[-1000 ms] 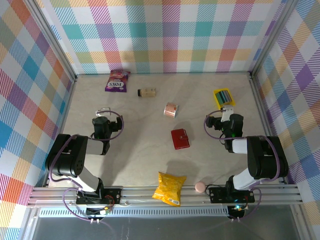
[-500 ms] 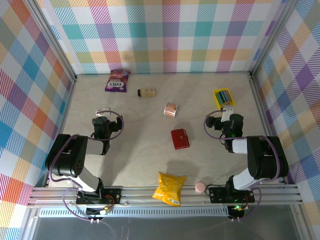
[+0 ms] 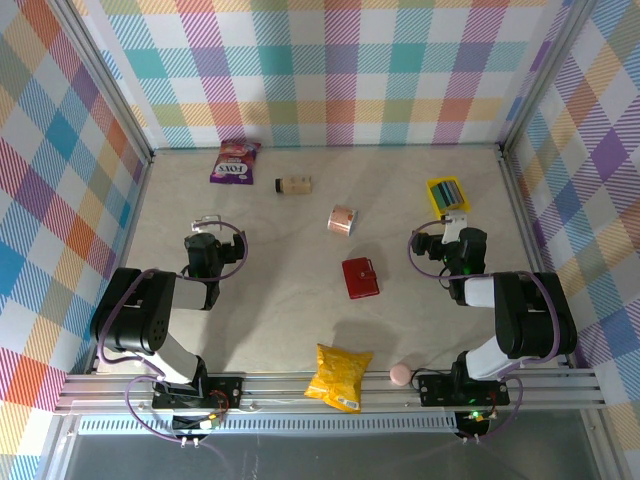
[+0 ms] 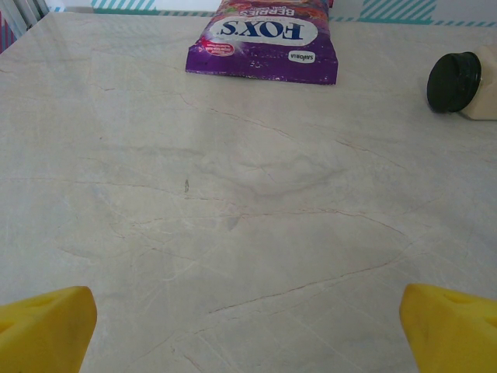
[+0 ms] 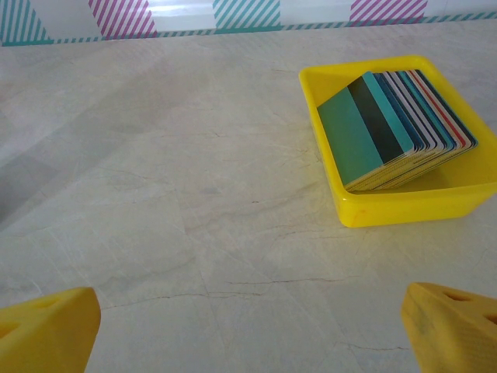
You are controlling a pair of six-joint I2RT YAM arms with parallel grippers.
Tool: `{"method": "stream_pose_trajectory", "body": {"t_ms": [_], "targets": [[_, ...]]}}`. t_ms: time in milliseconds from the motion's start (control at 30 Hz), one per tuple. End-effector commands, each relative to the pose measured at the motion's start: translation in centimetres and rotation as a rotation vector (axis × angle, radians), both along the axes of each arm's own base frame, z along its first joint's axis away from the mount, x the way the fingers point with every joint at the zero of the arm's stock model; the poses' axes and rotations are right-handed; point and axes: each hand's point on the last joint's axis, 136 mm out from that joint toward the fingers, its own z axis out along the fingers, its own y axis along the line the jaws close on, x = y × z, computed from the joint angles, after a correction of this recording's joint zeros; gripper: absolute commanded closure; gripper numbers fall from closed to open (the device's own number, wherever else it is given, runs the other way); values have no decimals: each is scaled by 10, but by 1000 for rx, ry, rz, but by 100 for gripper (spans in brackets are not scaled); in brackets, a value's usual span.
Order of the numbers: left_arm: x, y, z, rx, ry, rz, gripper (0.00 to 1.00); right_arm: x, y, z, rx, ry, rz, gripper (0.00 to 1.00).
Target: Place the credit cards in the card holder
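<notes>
The credit cards (image 3: 450,191) stand as a leaning stack, teal card in front, inside a small yellow tray (image 3: 432,197) at the right back of the table. In the right wrist view the credit cards (image 5: 396,124) and tray (image 5: 404,208) lie ahead and to the right. The card holder (image 3: 360,277), a red snap-tab case, lies shut mid-table. My right gripper (image 3: 455,220) is open just in front of the tray; its yellow fingertips (image 5: 46,326) frame bare table, with the right gripper (image 5: 248,334) empty. My left gripper (image 3: 207,222) is open over bare table, and in its own view the left gripper (image 4: 248,334) is empty too.
A purple Fox's sweets bag (image 3: 234,160) (image 4: 264,40) and a small bottle (image 3: 294,184) (image 4: 462,81) lie at the back. A pink striped cup (image 3: 342,219) lies behind the card holder. A yellow crisp bag (image 3: 339,376) and a pink ball (image 3: 400,374) sit at the near edge.
</notes>
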Motion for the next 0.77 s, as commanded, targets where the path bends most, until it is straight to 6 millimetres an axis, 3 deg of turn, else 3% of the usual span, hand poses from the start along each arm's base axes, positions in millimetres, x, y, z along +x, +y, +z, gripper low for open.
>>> {"method": "stream_pose_trajectory", "body": {"t_ms": [0, 733], "targets": [[1, 0, 3, -12, -20, -2, 0, 4, 2, 4, 16, -16, 14, 1], [1, 1, 3, -13, -21, -1, 0, 5, 1, 4, 15, -13, 10, 1]]}}
